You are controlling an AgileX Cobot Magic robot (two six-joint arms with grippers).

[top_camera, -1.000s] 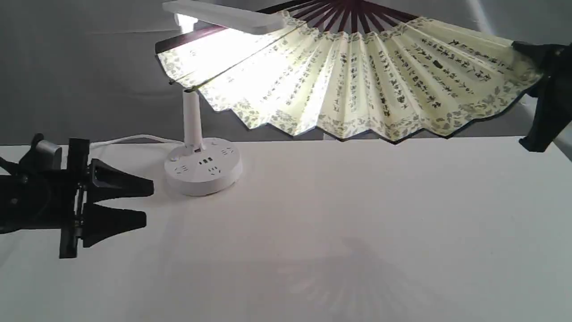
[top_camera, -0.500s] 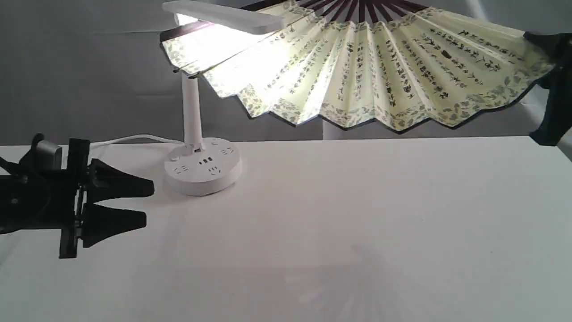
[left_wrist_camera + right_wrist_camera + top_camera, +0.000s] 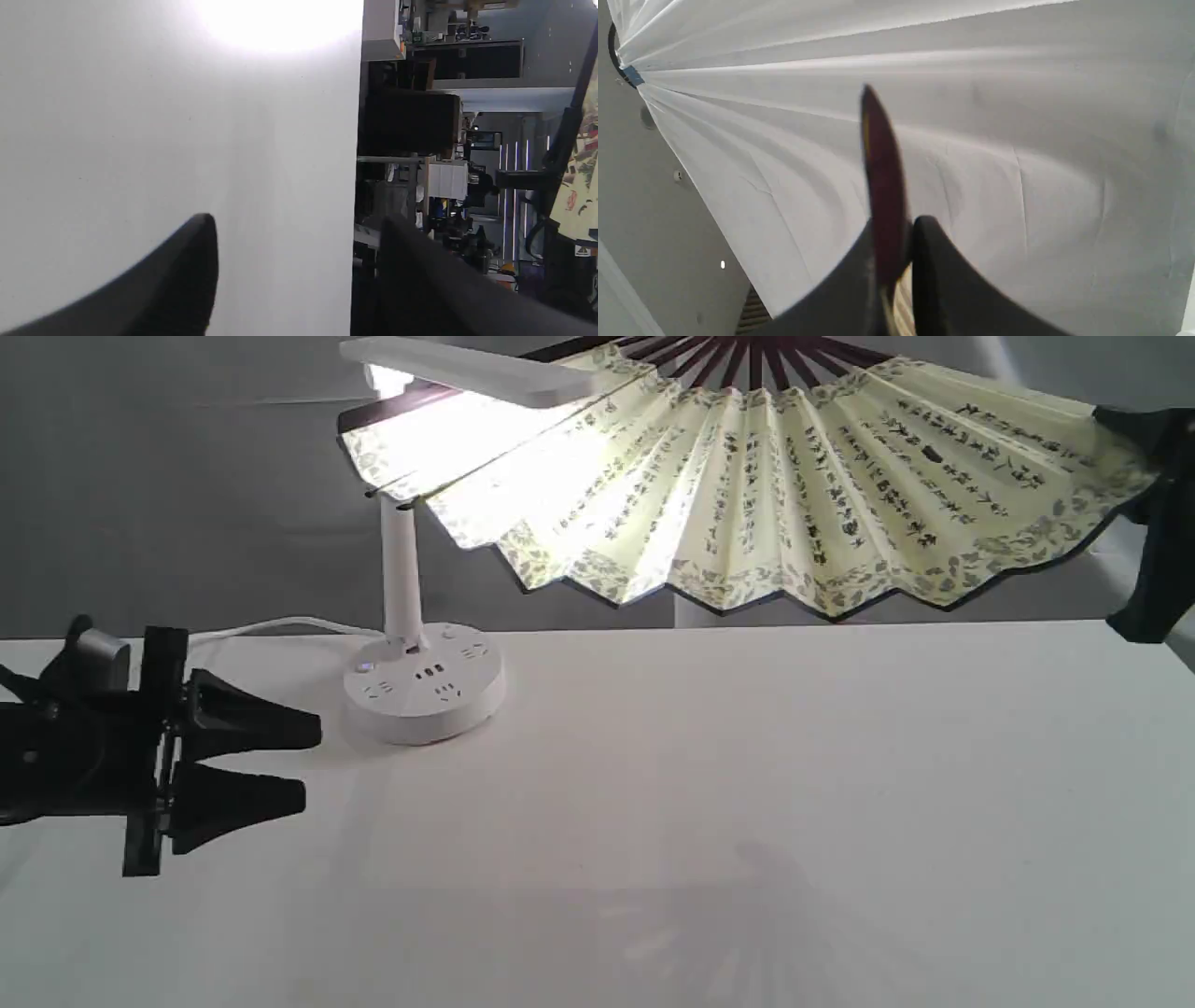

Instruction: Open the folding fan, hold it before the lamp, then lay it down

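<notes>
The folding fan [image 3: 766, 495] is spread wide and hangs in the air above the table's far side, ribs fanning up out of the exterior view. Its cream leaf with black calligraphy overlaps the lit bar head of the white lamp [image 3: 425, 686], glowing bright there. My right gripper [image 3: 1125, 439] is shut on the fan's right end; the right wrist view shows the maroon guard [image 3: 882, 177] pinched between the black fingers [image 3: 934, 261]. My left gripper [image 3: 311, 763] hovers open at the table's left, nothing between its fingers [image 3: 187, 280]. A strip of the fan [image 3: 581, 186] shows in the left wrist view.
The lamp's white cord [image 3: 271, 625] runs left from the base along the white table [image 3: 747, 756]. The fan's faint shadow [image 3: 709, 933] falls on the table's near part. A grey backdrop [image 3: 168, 504] hangs behind. Past the table's edge stands room clutter [image 3: 420, 140].
The fan has risen slightly and shifted a little to the right with the right gripper. The left gripper and the lamp have not moved.
</notes>
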